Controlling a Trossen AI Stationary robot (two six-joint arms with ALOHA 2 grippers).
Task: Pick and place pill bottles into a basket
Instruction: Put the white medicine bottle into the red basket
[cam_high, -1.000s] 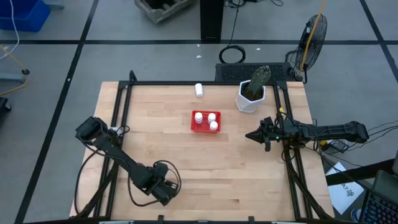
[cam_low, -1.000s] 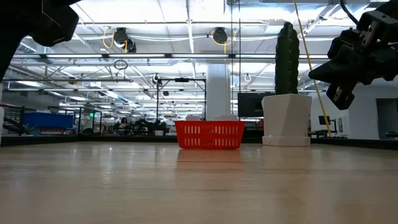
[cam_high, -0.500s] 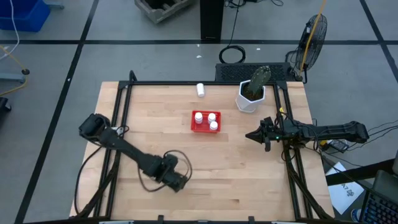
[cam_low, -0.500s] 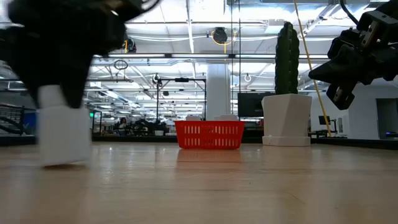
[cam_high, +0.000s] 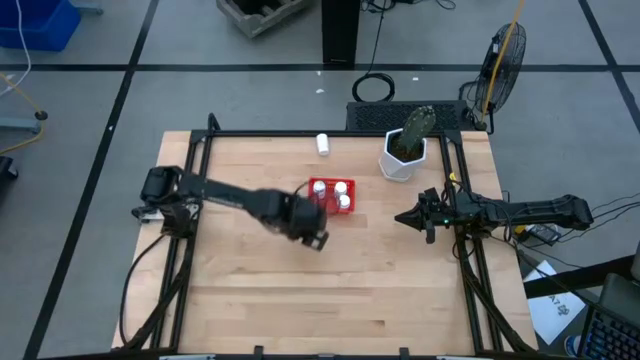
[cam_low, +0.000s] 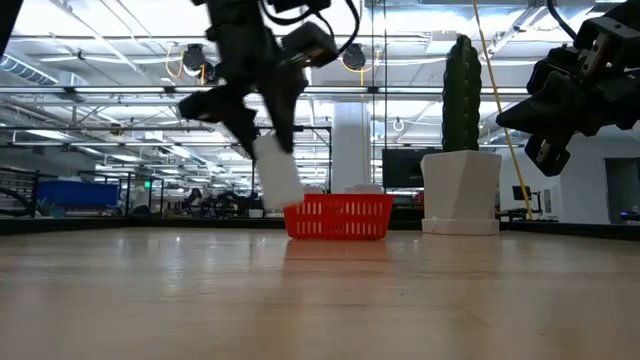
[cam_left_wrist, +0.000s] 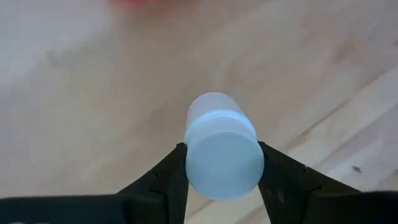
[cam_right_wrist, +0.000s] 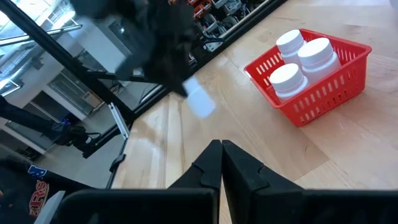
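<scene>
- A pill bottle (cam_left_wrist: 221, 148) is clamped between the fingers of the left gripper (cam_high: 312, 222) (raised off the bench), just beside the basket (cam_high: 331, 206) near the bench's middle.
- Three bottles (cam_right_wrist: 306, 59) are held upright in the basket.
- One bottle (cam_high: 322, 144) is seen lying by the far edge.
- The right gripper (cam_high: 404, 217), fingers pressed together, is held near the right edge.

Two slim black jointed arms trail looping black cables at their bases.

High view looks straight down, low view level across; both share the basket (cam_high: 331, 194).
</scene>
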